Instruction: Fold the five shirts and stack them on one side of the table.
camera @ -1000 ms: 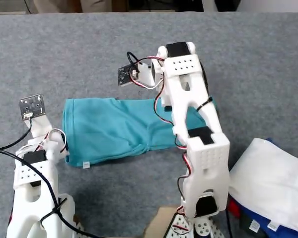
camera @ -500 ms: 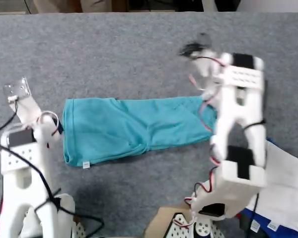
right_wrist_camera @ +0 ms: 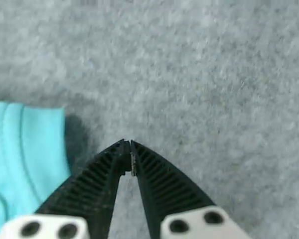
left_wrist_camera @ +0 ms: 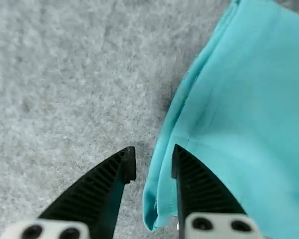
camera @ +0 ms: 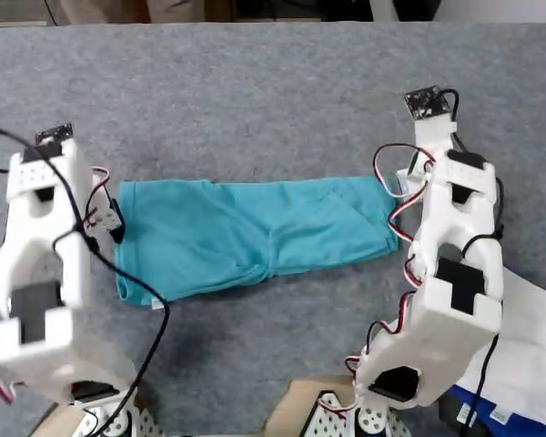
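Observation:
A teal shirt point(camera: 255, 232), folded into a long band, lies across the middle of the grey table. My left gripper point(camera: 107, 221) hangs at the band's left end. In the left wrist view this gripper point(left_wrist_camera: 153, 162) is open by a narrow gap, just above the layered edge of the shirt point(left_wrist_camera: 249, 124). My right arm point(camera: 450, 228) stands at the band's right end. Its gripper point(right_wrist_camera: 128, 149) is shut on nothing, over bare carpet just beside the shirt's corner point(right_wrist_camera: 20, 149).
A pile of white cloth point(camera: 528, 337) with blue fabric under it lies at the near right corner. A piece of brown cardboard point(camera: 296, 405) sits between the two arm bases. Grey carpet point(camera: 255, 91) stretches behind the shirt.
My right arm has swung off the shirt's middle to its right end. My left arm has turned its gripper at the shirt's left end.

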Controlling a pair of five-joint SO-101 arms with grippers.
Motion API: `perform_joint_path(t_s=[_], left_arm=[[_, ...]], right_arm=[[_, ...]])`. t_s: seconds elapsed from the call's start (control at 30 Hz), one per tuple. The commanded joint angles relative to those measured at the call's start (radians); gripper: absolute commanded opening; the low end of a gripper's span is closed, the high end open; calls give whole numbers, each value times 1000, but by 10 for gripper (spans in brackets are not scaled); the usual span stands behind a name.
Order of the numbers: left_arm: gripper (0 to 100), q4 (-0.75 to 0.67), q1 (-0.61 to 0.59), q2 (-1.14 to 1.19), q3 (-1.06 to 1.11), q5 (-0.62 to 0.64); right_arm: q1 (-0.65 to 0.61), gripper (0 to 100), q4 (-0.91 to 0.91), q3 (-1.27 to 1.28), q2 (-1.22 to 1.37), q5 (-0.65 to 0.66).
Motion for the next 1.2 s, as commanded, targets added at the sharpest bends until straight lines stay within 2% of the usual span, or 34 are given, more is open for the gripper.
perform_joint_path(t_s=[0.0, 0.3, 0.6, 0.9, 1.17], left_arm=[[189, 72, 5, 90, -161, -8], [206, 152, 5, 82, -276, -15], [207, 144, 8, 122, -253, -60], [208, 63, 94, 225, -239, -66], [203, 11, 52, 361, -241, -64]], right_arm=[[25, 5, -58, -1, -19, -11], [35, 5, -64, 1, -15, -11], [31, 5, -66, 1, -15, -11], [30, 5, -69, 1, -13, -11], [31, 5, -69, 1, -13, -11]])
